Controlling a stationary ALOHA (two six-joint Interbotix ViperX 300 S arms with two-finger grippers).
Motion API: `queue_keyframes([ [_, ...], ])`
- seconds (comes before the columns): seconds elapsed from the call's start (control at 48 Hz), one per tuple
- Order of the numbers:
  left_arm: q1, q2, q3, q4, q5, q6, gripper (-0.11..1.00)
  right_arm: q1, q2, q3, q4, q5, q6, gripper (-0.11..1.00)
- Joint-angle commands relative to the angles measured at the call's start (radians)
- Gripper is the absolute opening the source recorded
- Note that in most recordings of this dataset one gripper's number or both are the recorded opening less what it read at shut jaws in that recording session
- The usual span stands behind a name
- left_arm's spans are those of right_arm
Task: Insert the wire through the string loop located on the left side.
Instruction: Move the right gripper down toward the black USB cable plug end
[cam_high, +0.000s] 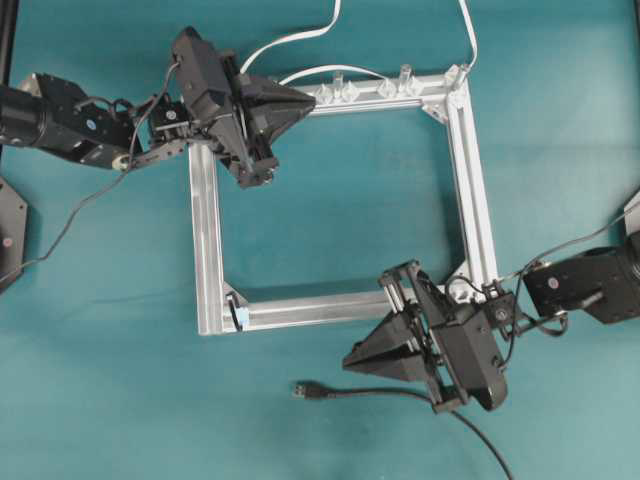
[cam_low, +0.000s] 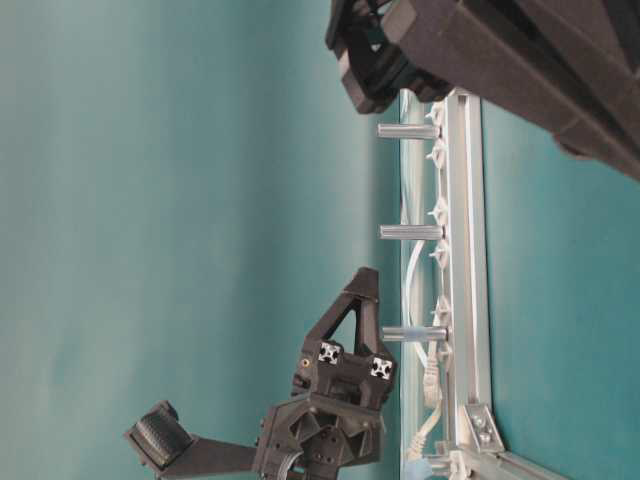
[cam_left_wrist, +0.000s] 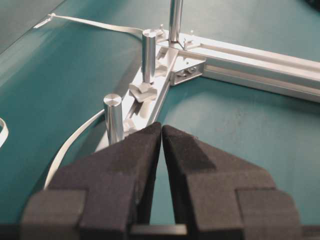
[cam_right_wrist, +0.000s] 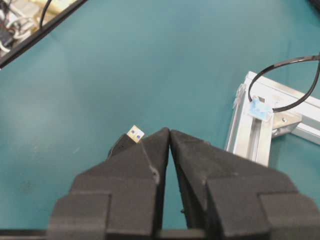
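We see the wire (cam_high: 400, 392) lying on the teal table (cam_high: 330, 220) near its front edge, outside the silver aluminium frame (cam_high: 468, 170). It is a long thin black cable that runs off toward the table's front right corner, and it ends in a small black plug (cam_high: 306, 390) with a squared metal tip. In the right wrist view that tip (cam_right_wrist: 135, 133) looks pale, with two small blue marks inside it.

The string loop (cam_right_wrist: 287, 80) is a thin dark arc rising from a light blue tab (cam_right_wrist: 259, 108) at the frame's front left corner. In the overhead view we can only make out a small dark and blue spot there (cam_high: 237, 312).

The right gripper (cam_high: 352, 357) hovers near the frame's front rail, above the wire, its jaws pressed together and gripping nothing. The left gripper (cam_high: 308, 100) sits over the frame's rear left corner, jaws likewise closed and empty, beside upright metal posts (cam_left_wrist: 113, 120) and a white cable (cam_high: 290, 40).
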Motion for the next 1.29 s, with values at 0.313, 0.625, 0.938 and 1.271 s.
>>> queue_keyframes([
  [0.313,-0.020,-0.112,-0.046,0.040,0.186,-0.008,0.00,0.008,-0.012,-0.041,0.014,0.054,0.017,0.01],
  [0.625,-0.032,-0.146,-0.046,0.041,0.236,0.000,0.01,0.009,-0.025,-0.071,0.028,0.107,0.058,0.01],
  [0.938,-0.032,-0.169,-0.046,0.041,0.270,0.003,0.50,0.011,-0.026,-0.112,0.077,0.187,0.069,0.53],
  [1.271,-0.032,-0.175,-0.040,0.041,0.291,0.005,0.59,0.054,-0.025,-0.130,0.242,0.198,0.064,0.54],
])
